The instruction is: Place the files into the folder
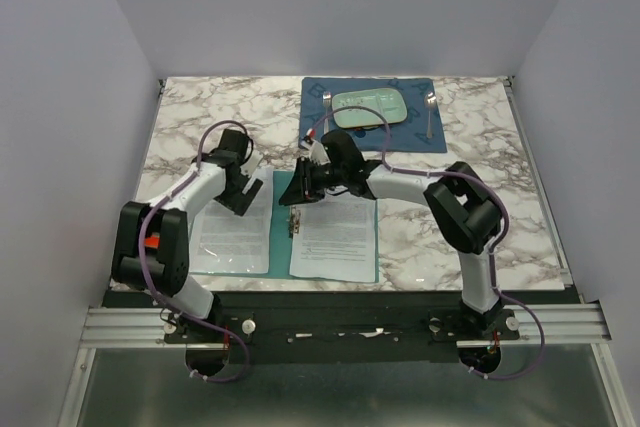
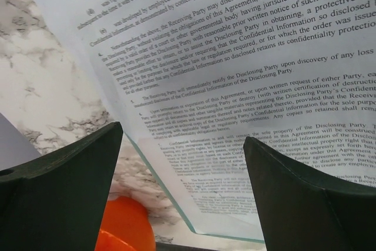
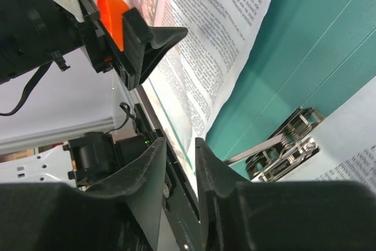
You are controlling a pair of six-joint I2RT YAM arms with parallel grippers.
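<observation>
Left gripper (image 2: pixel 182 133) wide-jawed, empty, over files (image 2: pixel 235 57); right gripper (image 3: pixel 181 145) narrow-jawed (hold unclear) by folder (image 3: pixel 305 39) crease.

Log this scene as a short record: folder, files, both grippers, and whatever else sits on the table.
folder: teal, open flat, metal clip by the crease
files: one printed sheet on each leaf
left gripper: open, above the left sheet
right gripper: jaws narrow, by the left sheet's edge; grip unclear
elsewhere: pale green plate on blue placemat, far side
</observation>
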